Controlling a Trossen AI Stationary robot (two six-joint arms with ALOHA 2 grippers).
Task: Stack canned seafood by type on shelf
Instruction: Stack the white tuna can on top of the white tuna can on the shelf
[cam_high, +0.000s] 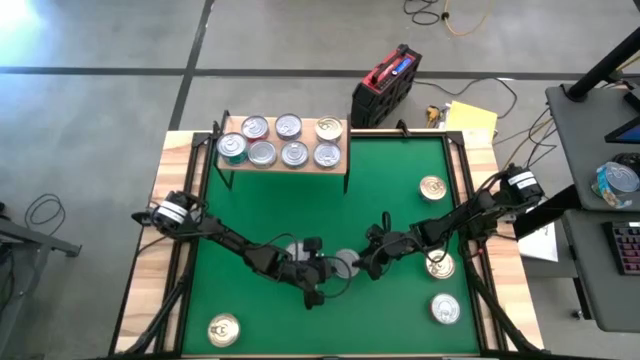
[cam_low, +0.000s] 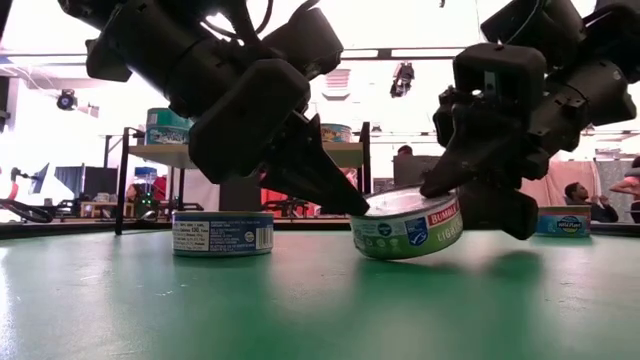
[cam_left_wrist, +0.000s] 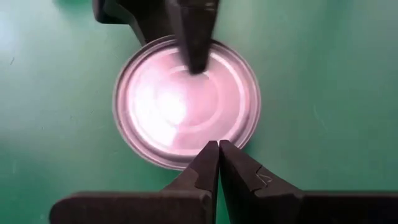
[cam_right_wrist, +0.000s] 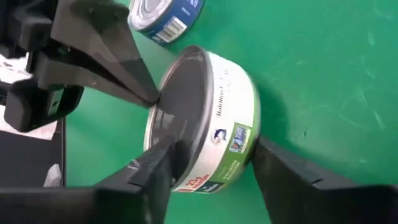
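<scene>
A green-labelled tin (cam_low: 405, 228) sits tilted on the green mat (cam_high: 400, 210) near its middle, between my two grippers. My left gripper (cam_left_wrist: 218, 148) is shut and its tips meet the tin's left side. My right gripper (cam_right_wrist: 212, 146) is closing on the tin from the right. A blue-labelled tin (cam_low: 222, 233) stands flat on the mat just left of them. The shelf (cam_high: 285, 157) stands at the mat's far left and carries several silver-topped tins, one of them teal-sided (cam_high: 232, 148). My left gripper touches the tin's lid at its rim (cam_left_wrist: 208, 144) with the tips of its shut fingers (cam_low: 350, 205), slanting down from the table's left. My right gripper pinches the tin across its height, one finger on the lid (cam_right_wrist: 171, 134) and one under the bottom (cam_right_wrist: 252, 134), coming from the table's right. The tin is tilted, its left lower edge (cam_low: 362, 250) on the mat and its right side raised.
Loose tins lie on the mat: two gold-topped (cam_high: 432, 187) (cam_high: 223, 330), one under the right arm (cam_high: 438, 265), one near the right far corner (cam_high: 445, 308). A red-and-black case (cam_high: 385, 85) sits beyond the far edge. People show in the room behind.
</scene>
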